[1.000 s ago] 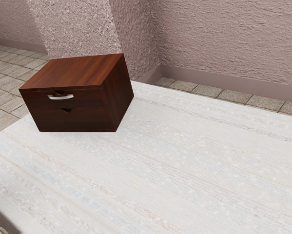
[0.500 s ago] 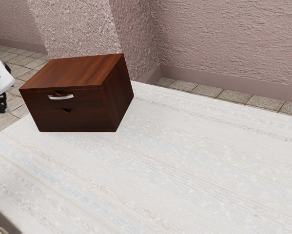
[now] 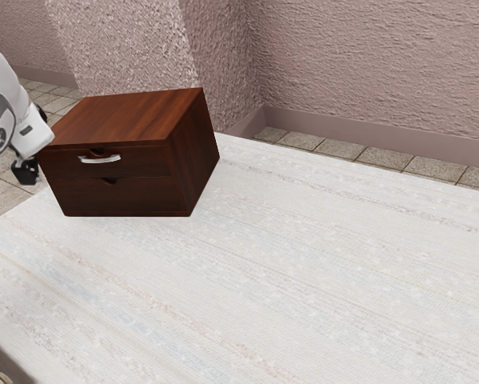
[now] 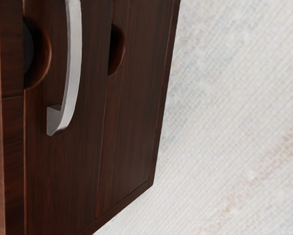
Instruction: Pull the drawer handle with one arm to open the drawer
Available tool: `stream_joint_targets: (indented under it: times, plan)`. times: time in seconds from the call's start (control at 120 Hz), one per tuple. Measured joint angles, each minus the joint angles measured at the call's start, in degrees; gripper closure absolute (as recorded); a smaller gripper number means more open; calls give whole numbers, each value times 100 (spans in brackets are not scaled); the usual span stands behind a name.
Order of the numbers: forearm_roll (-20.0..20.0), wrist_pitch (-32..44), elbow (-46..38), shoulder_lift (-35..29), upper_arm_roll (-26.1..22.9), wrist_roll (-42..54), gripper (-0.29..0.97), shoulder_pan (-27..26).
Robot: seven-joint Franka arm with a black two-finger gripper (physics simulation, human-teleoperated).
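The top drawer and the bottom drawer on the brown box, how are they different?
The top drawer carries a curved silver handle; the bottom drawer has no handle, just a small half-round notch at its upper edge. The top drawer's front looks less tall than the bottom drawer's. Both are the same dark reddish wood, and both look shut, flush with the box.

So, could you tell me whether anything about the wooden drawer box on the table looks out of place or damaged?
Nothing stands out. The dark brown wooden drawer cabinet sits flat on the white table, its curved silver handle intact and the drawer front flush.
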Motion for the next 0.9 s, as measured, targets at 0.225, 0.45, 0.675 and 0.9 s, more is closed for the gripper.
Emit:
stream_joint_targets:
  times: [0.225, 0.45, 0.675, 0.9]
  plan:
    - [-168, 135, 4, 256, -3, 93, 0, -24]
    - [-226, 274, 185, 494, -19, 156, 0, 59]
    - [-404, 381, 309, 877, -123, 198, 0, 108]
    - [-477, 500, 550, 1165, -742, 228, 0, 608]
